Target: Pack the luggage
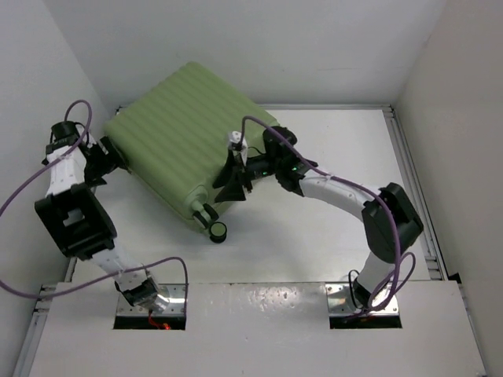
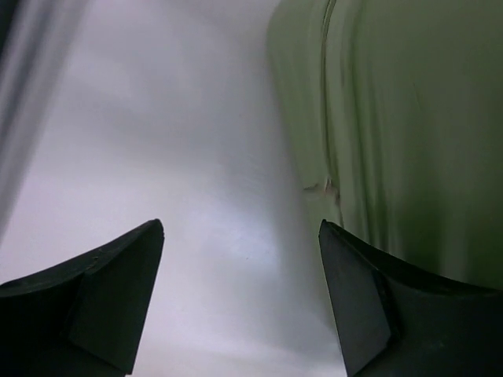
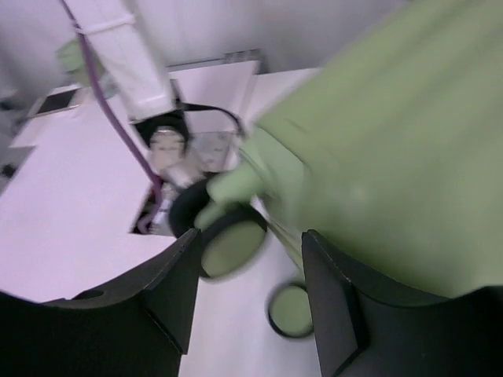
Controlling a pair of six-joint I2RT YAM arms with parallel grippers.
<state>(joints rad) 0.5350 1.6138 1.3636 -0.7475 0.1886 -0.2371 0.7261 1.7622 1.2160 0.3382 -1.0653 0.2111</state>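
Right gripper hangs open, empty, at the luggage's wheel end, a wheel just past its fingers. Left gripper, also open, hugs the luggage's opposite flank. The closed shell lies skewed between them, both arms equally near.

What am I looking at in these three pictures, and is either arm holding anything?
Two robot arms are bolted to a white table. The top picture looks down from above. The other two come from a camera on each wrist, with dark wedges at the bottom. The big light-green luggage lies closed on the table, wheels toward the arms. The wedges are the left fingers, open beside its ribbed side, and the right fingers, open near a wheel. Neither holds anything.
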